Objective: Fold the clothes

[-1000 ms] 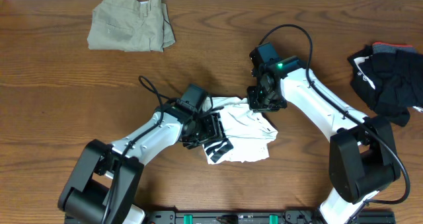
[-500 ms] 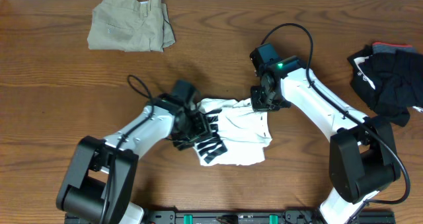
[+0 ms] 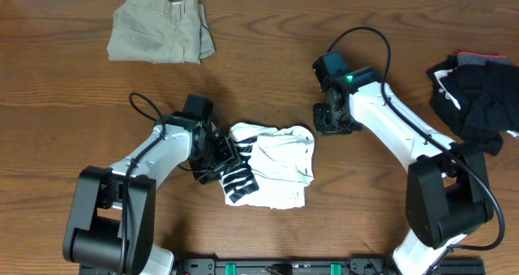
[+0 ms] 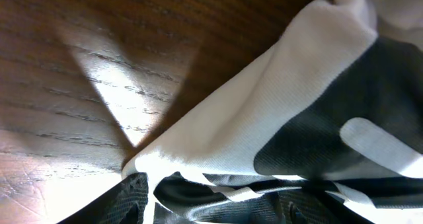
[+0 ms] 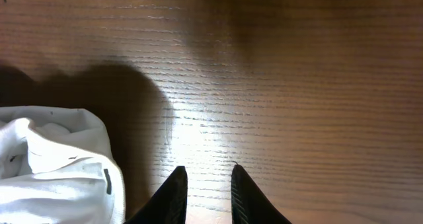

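The white T-shirt [image 3: 276, 165] with black block stripes lies bunched on the wooden table [image 3: 65, 105], near its front middle. My left gripper [image 3: 225, 157] is shut on the shirt's striped left edge. In the left wrist view the cloth [image 4: 284, 105] runs down between the fingers of the left gripper [image 4: 211, 197]. My right gripper [image 3: 328, 122] hovers just right of the shirt's top corner, apart from it. In the right wrist view the right gripper [image 5: 206, 174] stands open by a narrow gap over bare wood, with the shirt [image 5: 53, 164] to its left.
Folded khaki trousers [image 3: 158, 38] lie at the back left. A black bundle [image 3: 478, 96] sits at the right edge. Each arm's cable loops near its wrist.
My left gripper has pulled the T-shirt to the left across the table. The right gripper now stands apart from the shirt's corner.
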Tool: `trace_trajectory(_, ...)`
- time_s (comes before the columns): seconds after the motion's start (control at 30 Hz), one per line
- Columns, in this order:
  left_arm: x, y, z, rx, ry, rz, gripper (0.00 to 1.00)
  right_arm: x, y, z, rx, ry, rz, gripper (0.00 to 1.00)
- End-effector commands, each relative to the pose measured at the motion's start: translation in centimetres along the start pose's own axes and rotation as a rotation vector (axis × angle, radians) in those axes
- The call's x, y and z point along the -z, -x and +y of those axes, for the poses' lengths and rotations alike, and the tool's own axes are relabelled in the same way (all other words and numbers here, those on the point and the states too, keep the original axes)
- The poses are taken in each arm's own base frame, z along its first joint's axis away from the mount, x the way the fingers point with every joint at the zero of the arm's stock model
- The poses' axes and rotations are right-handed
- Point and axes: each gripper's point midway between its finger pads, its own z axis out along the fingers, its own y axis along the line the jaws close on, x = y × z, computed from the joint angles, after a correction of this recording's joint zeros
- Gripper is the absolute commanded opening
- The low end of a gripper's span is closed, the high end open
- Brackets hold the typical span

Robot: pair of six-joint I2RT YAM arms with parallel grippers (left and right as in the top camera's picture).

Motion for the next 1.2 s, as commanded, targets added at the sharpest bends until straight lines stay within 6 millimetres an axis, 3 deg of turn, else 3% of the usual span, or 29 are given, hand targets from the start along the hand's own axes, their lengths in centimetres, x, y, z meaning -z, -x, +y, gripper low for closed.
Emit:
trace_trajectory(0.0, -0.7, 0.2, 4.0, -0.026, 0.157, -0.03, 0.66, 0.6, -0.2, -0.4, -0.019, -0.006, -0.008, 0.18)
trace_trajectory(0.13, 1.3, -0.1, 3.0, -0.071, 0.123, -0.079, 0.66, 1.7, -1.5, 1.7, -0.012, 0.127, 0.048, 0.16)
trace_trajectory(0.27, 4.1, -0.8, 2.0, -0.107, 0.078, -0.149, 0.66, 3.5, -3.5, 4.5, 0.039, 0.305, 0.12, 0.24)
trace_trajectory(0.33, 5.3, -1.3, 1.7, -0.12, 0.06, -0.174, 0.67, 4.2, -4.6, 5.7, 0.05, 0.368, 0.165, 0.31)
trace_trajectory(0.5, 7.2, -2.3, 1.4, -0.125, 0.032, -0.211, 0.72, 4.3, -7.9, 7.6, 0.119, 0.38, 0.257, 0.62)
trace_trajectory(0.6, 7.0, -2.4, 1.5, -0.122, 0.039, -0.201, 0.73, 3.2, -10.3, 8.4, 0.12, 0.327, 0.302, 0.69)
trace_trajectory(0.73, 6.4, -2.7, 1.2, -0.13, 0.035, -0.173, 0.73, 1.2, -11.5, 7.3, -0.005, 0.182, 0.301, 0.72)
trace_trajectory(1.17, 3.6, -3.0, -1.7, -0.214, 0.025, -0.16, 0.73, -1.3, -13.8, 8.7, -0.067, 0.279, 0.358, 0.74)
